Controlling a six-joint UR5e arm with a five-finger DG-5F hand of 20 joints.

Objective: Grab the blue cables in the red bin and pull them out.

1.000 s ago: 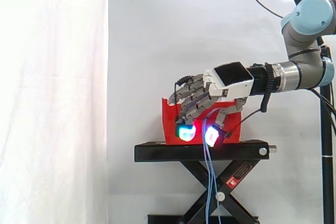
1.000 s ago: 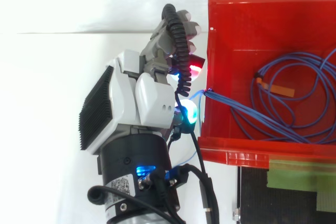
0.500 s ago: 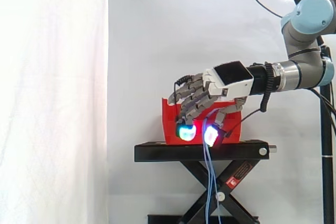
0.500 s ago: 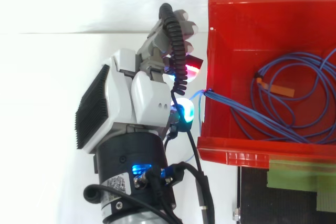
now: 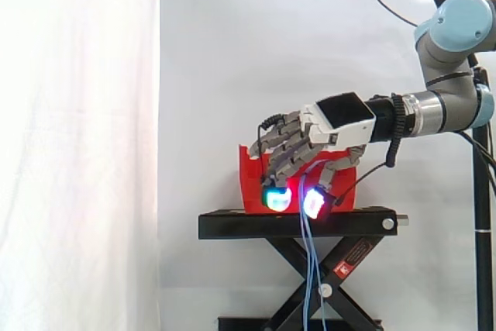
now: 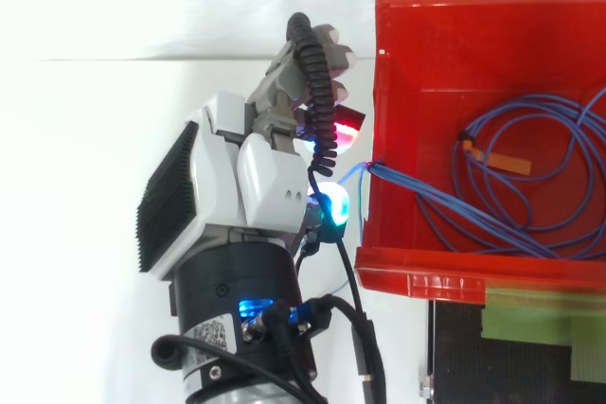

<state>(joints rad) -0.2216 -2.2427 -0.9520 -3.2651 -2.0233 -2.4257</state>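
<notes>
Little has shifted: the grey-and-white robot hand (image 5: 341,122), fingers open either side of the thin blue cables (image 6: 417,185), has barely drawn back from the red plastic bin (image 6: 445,44); most coils remain inside.

No readable text.
Small red sticker (image 5: 353,256) on the black scissor-lift stand (image 5: 232,226), lower middle of side view, and white label (image 6: 210,334) on the robot's black wrist (image 6: 237,281), bottom left of top view: print illegible.
</notes>
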